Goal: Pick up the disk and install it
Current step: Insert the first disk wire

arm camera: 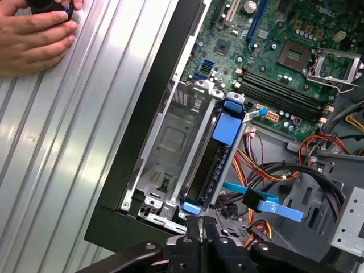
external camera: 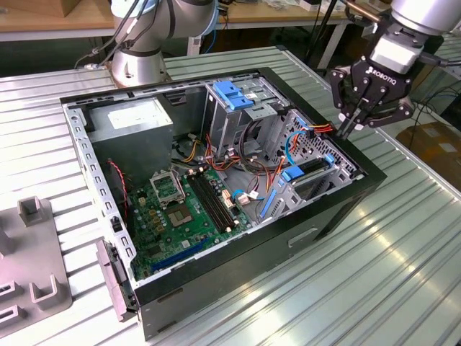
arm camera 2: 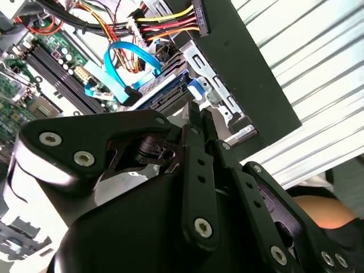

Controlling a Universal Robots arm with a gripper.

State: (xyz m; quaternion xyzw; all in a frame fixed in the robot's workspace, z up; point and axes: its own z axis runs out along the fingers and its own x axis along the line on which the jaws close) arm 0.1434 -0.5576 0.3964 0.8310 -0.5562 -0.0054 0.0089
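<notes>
Viewed from the exterior view, a grey plastic fixture (external camera: 32, 252) is laid on the ribbed metal table (external camera: 403, 274), well apart from the gripper (external camera: 346, 130). Next, the open computer case (external camera: 238, 267) is set flat with its inside exposed. A grey power supply box (external camera: 135, 122) and the green motherboard (external camera: 180, 209) are mounted on the side of the case far from the gripper. An upper cage with a blue latch (external camera: 234, 94) is fixed mid-case, nearer to it. The disk (external camera: 311, 167) is seated on edge in the lower bay, just below and beside the gripper. Blue plastic is seen at its ends. The gripper is hung over the case rim, its fingers drawn fully together with nothing clamped between them.

In the first wrist view, a person's hand (arm camera: 31, 34) is rested on the table beyond the case wall, well apart from the gripper (arm camera: 202, 223). The disk (arm camera: 207, 165) is slotted straight ahead of the closed fingers (arm camera: 194, 227), with a blue tab (arm camera: 229, 128) at its far end. A blue cable (arm camera: 267, 206) is run just beside the fingers.

In the second wrist view, the blue cable (arm camera 2: 122, 54) is looped ahead of the gripper (arm camera 2: 197, 116). The disk (arm camera 2: 162, 90) is seen just past it. The disk is not touched.
</notes>
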